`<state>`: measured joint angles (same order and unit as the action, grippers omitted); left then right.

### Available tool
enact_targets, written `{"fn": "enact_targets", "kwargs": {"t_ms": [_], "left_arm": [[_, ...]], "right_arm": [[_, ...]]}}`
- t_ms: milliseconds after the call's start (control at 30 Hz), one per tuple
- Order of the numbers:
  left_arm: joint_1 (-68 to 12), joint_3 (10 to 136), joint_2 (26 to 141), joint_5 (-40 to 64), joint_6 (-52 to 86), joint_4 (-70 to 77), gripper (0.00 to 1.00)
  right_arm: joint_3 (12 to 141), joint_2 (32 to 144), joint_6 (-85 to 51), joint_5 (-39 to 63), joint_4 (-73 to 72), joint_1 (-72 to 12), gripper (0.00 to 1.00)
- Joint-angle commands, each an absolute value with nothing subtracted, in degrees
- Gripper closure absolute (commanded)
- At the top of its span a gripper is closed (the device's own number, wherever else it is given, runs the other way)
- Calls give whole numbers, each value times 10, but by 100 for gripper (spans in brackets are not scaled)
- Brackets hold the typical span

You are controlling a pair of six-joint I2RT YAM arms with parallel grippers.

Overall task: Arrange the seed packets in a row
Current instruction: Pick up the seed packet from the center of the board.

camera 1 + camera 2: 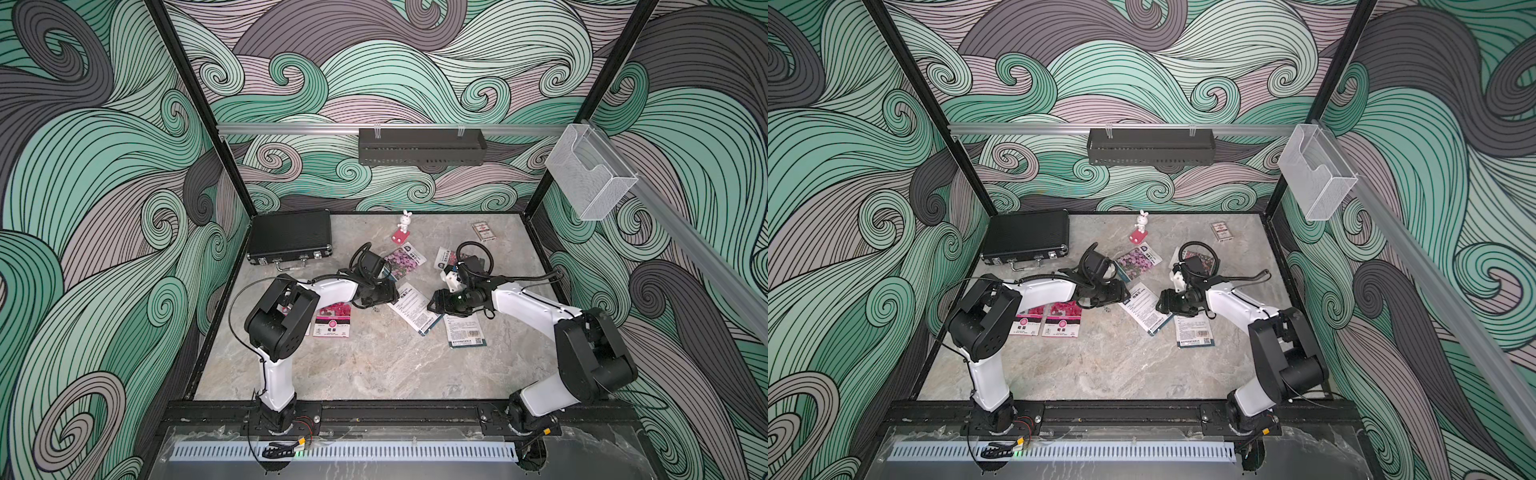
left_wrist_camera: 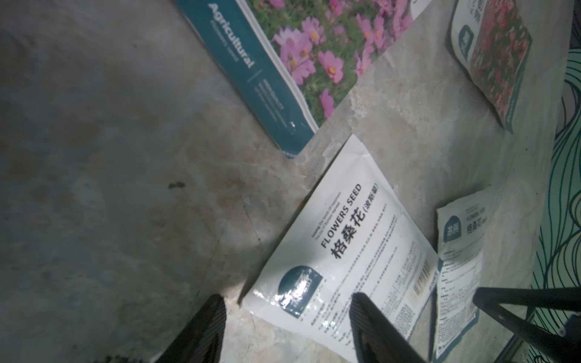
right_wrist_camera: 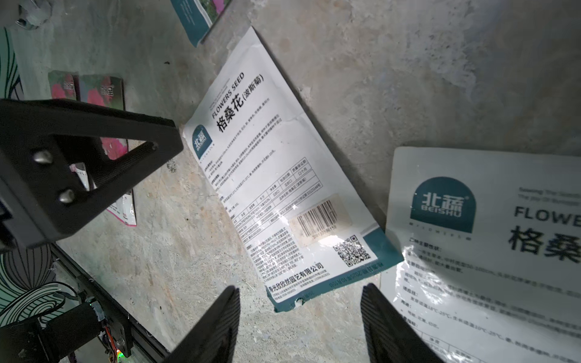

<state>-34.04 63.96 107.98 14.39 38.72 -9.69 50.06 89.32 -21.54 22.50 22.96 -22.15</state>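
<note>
Both top views looked down from high at the whole tabletop (image 1: 374,374), and both wrist cameras, close above it, shared one white-backed packet (image 2: 361,245) (image 3: 267,176).

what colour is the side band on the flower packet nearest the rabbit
Dark teal with white lettering; the packet shows best in the left wrist view.

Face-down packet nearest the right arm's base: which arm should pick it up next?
Right, probably: the right gripper hangs open right beside that packet, while the left gripper is past the other face-down packet.
</note>
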Motion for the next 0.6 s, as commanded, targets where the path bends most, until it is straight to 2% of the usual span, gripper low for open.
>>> {"fn": "enact_targets", "kwargs": {"t_ms": [0, 167, 567], "left_arm": [[-350, 632, 1104, 153, 389, -93, 35], [-359, 630, 1118, 164, 394, -80, 35], [-373, 615, 1123, 179, 388, -58, 35]], "right_arm": [[511, 915, -216, 218, 231, -228, 36], [524, 942, -204, 197, 246, -237, 36], [523, 1000, -199, 216, 241, -237, 37]]}}
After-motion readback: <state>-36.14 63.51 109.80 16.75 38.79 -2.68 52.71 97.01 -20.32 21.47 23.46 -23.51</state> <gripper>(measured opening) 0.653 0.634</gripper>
